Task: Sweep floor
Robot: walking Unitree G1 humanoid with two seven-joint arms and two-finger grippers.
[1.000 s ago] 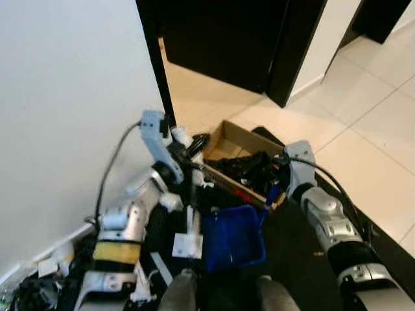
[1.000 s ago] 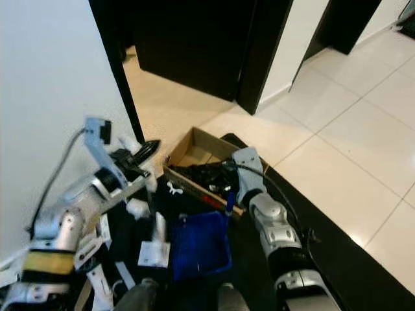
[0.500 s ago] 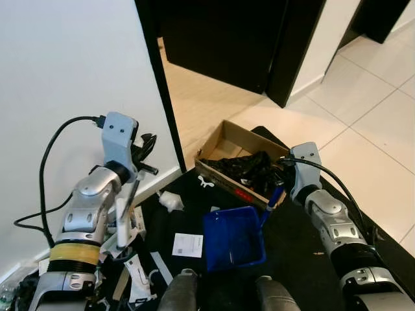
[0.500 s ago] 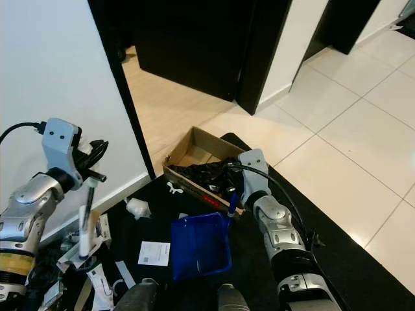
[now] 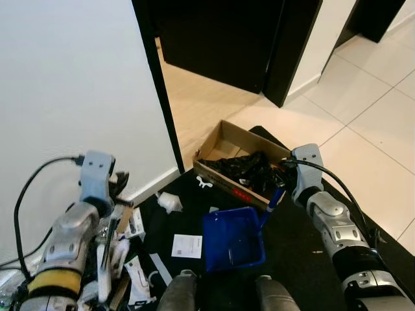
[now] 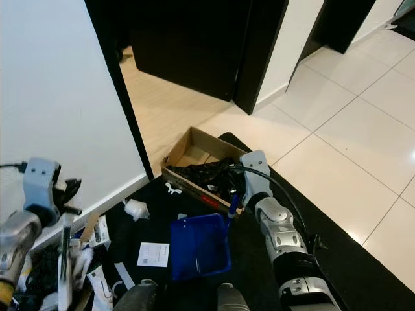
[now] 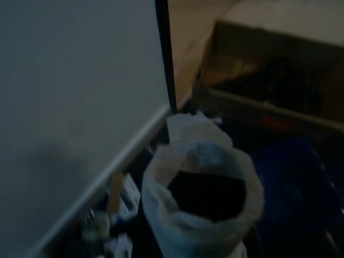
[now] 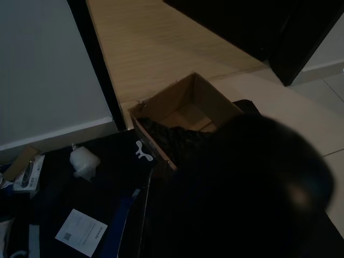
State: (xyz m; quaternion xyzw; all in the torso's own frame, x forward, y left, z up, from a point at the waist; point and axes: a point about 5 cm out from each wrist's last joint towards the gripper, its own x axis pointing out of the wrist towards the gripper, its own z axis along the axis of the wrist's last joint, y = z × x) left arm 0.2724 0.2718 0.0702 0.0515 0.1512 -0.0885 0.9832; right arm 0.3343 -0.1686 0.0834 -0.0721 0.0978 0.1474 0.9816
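Observation:
A blue dustpan (image 5: 233, 238) lies on the black mat (image 5: 295, 253) in front of a cardboard box (image 5: 225, 138) holding black clutter. Its blue handle (image 5: 273, 197) runs up into my right gripper (image 5: 283, 183), which is shut on it, the fingers mostly hidden behind the wrist. My left gripper (image 5: 118, 188) is high above the floor by the white wall, shut on a pale brush handle (image 5: 106, 245) that points down into the litter. In the left wrist view a white rounded object (image 7: 201, 201) with a dark middle sits close to the camera. A dark blob (image 8: 242, 188) blocks much of the right wrist view.
Litter lies on the mat: a crumpled white wad (image 5: 170, 202), a paper slip (image 5: 187, 245), and packets and scraps (image 5: 136, 275) along the skirting. A black door frame (image 5: 159, 97) stands behind the box, with a wooden floor beyond it. Pale tiles (image 5: 363, 123) spread to the right.
My left arm has swung from beside the box to the left and down along the wall, carrying the pale handle. The right arm and dustpan have stayed put.

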